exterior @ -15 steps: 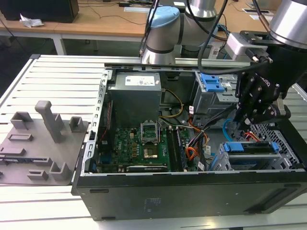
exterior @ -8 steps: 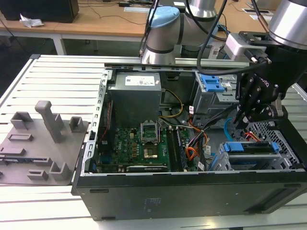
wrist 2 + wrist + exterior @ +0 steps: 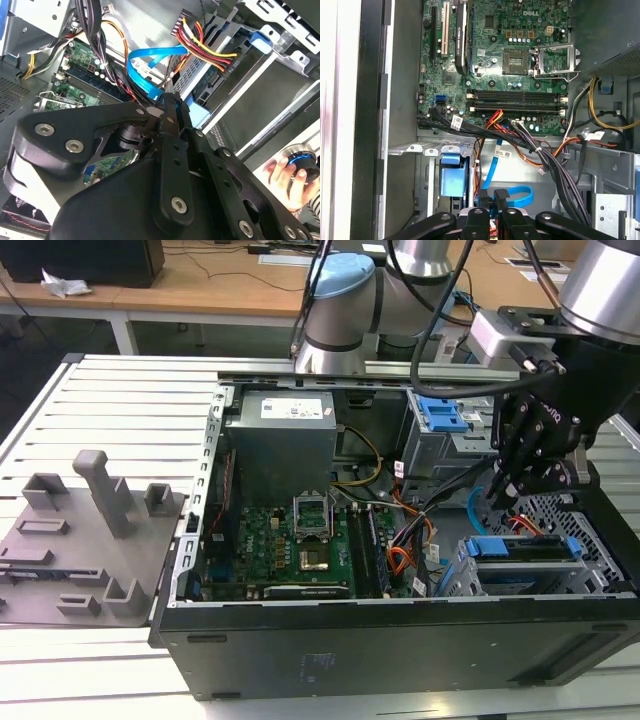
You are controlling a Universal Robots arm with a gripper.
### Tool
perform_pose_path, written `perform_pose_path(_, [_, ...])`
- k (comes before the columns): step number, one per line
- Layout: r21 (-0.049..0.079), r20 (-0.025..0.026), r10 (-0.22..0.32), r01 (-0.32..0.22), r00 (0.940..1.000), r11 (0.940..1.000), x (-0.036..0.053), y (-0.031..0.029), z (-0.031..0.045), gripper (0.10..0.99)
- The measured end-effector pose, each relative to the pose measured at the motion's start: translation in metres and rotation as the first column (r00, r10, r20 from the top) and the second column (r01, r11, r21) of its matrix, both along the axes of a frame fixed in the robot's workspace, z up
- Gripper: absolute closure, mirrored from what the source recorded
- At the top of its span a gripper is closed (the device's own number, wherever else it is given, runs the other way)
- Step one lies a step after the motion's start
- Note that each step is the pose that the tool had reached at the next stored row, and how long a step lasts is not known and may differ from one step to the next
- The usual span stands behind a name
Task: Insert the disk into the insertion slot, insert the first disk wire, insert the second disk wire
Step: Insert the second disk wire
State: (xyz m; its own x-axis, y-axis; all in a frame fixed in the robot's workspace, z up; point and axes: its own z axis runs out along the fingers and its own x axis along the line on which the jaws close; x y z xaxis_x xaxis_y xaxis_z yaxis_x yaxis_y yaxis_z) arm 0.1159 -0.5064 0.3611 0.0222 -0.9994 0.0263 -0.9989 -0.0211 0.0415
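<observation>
Black claw [image 3: 169, 100] pinched narrow at thin glossy light-blue cable [image 3: 150, 67] | blue-framed silver disk [image 3: 525, 548] seated in perforated cage [image 3: 585, 525]; square alignment advisable

Robotics lab: slatted aluminium worktable [image 3: 120, 400].

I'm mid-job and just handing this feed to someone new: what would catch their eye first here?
Probably the black robot hand, reaching down into the open computer case at the exterior view's right, just above the disk in its blue carrier sitting in the insertion slot. Next, the glossy light-blue second disk wire, looping right in front of the hand in both wrist views, beside the bundle of orange, red, yellow and black wires. The green motherboard lies mid-case.
</observation>
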Motion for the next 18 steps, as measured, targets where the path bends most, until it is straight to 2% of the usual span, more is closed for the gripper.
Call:
perform_pose_path(4, [0.0, 0.0, 0.0, 0.0, 1.0, 1.0, 0.0, -0.0086, -0.0002, 0.925])
perform_pose_path(8, [-0.001, 0.0, -0.015, 0.015, 0.9999, 0.9999, 0.0011, -0.0094, -0.0017, 0.925])
perform_pose_path(11, [0.0, 0.0001, -0.064, 0.064, 0.998, 0.998, 0.0011, -0.0094, -0.0032, 0.925])
perform_pose_path(12, [0.0, 0.0, -0.079, 0.079, 0.9968, 0.9968, 0.0021, -0.0094, -0.004, 0.925])
perform_pose_path(18, [0.003, -0.0012, -0.082, 0.082, 0.9966, 0.9966, 0.0129, -0.0115, -0.0103, 0.925])
